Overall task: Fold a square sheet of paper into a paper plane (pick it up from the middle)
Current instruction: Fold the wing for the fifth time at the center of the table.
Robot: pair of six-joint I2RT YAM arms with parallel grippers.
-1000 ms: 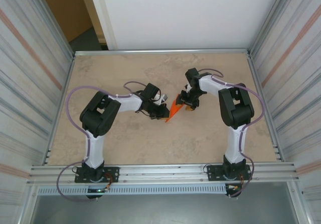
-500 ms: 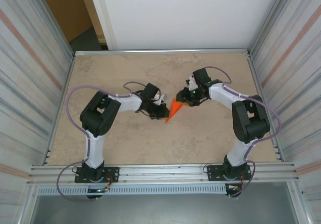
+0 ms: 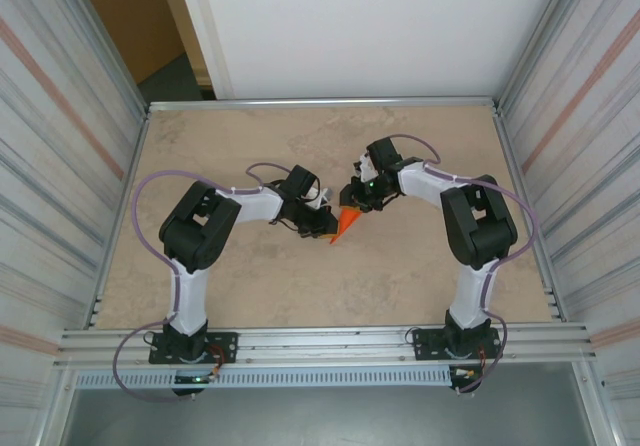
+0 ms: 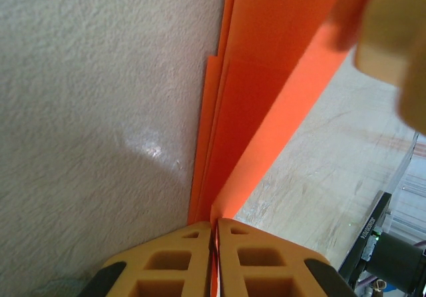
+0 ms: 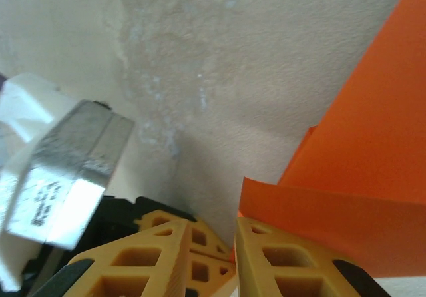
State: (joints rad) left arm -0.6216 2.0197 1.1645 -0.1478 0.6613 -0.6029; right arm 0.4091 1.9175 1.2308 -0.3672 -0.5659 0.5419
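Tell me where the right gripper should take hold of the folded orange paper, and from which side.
Grip the folded orange paper at its wide far end, probably coming from the right, opposite the left gripper. That gripper is shut on the narrow near part, so the wide end is free. The loose flap there lies beside the open right gripper, so the jaws should straddle the thin layers.

text: none legible | silver label (image 5: 65,174): print blurred (too small to read)
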